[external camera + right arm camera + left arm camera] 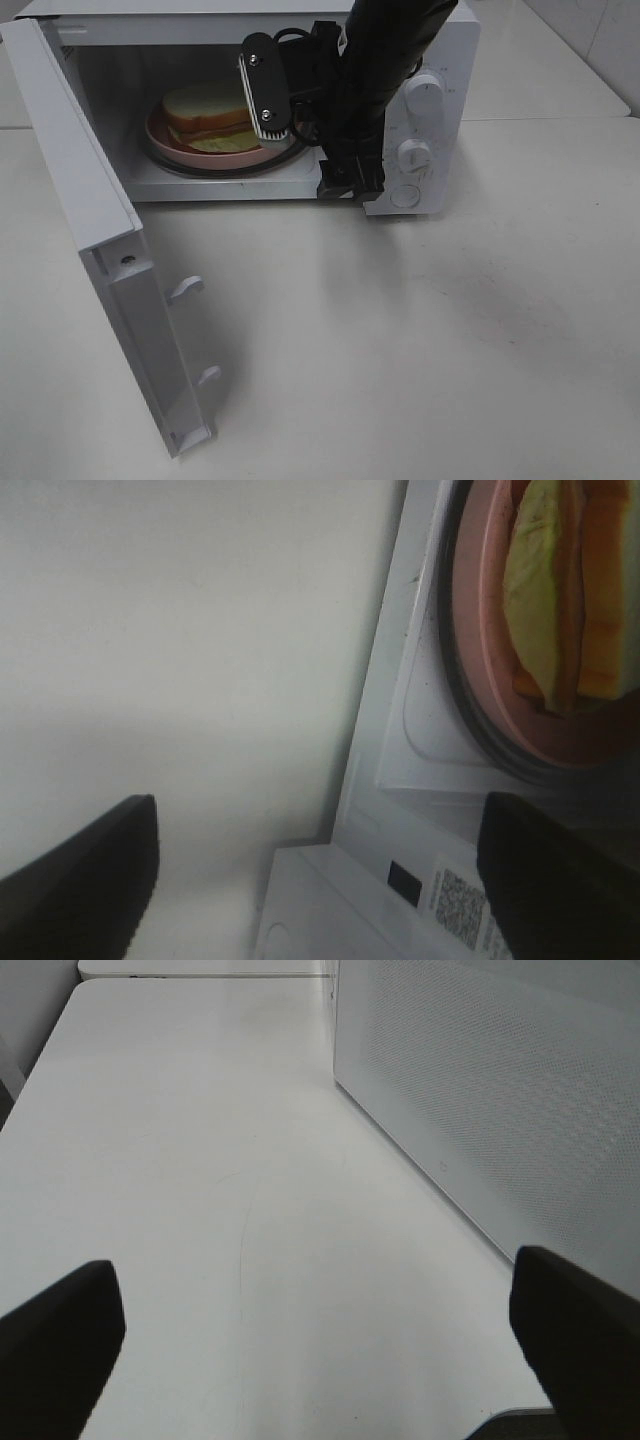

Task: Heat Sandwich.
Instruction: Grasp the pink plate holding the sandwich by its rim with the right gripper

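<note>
Right hand point(305, 130) turned sideways at microwave point(440, 50) mouth, wide, empty, hiding part of sandwich point(205, 112). Left hand point(320, 1345) wide over counter point(180, 1160); only its fingertips show.

We see right claw point(305, 130) hiding sandwich point(205, 108) right end; right wrist view crops sandwich and pink plate point(475, 630).

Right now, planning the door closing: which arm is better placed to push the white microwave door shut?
Left, likely. The left gripper is open beside the white microwave door's outer face; the right gripper, open, sits at the oven's mouth by the white-bread sandwich on its round pink plate and must withdraw first.
</note>
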{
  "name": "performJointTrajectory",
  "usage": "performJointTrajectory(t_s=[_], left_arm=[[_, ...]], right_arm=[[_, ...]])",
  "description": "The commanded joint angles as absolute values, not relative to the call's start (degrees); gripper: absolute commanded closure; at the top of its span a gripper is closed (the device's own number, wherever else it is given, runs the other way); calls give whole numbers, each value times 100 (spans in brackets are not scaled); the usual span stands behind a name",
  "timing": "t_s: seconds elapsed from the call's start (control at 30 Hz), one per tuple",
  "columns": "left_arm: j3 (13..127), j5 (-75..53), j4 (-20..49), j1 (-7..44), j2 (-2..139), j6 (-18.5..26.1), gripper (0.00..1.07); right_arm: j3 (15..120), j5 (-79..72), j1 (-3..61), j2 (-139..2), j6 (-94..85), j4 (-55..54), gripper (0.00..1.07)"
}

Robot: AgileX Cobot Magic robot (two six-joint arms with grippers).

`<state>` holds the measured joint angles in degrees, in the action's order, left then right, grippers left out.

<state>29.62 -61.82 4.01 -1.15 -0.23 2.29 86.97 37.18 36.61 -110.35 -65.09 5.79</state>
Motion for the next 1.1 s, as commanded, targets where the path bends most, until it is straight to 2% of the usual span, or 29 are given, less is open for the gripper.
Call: performJointTrajectory(t_s=[0.03, 0.7, 1.1], left_arm=[[2951, -6131, 413, -92, -74, 223, 6], [2951, -6131, 413, -92, -74, 223, 6], [2951, -6131, 413, -92, -74, 223, 6]], right_arm=[[8944, 3627, 3678, -11310, -6457, 556, 25], [10617, 3289, 3678, -13012, -6440, 401, 27], [11746, 3736, 3741, -13688, -6423, 539, 28]])
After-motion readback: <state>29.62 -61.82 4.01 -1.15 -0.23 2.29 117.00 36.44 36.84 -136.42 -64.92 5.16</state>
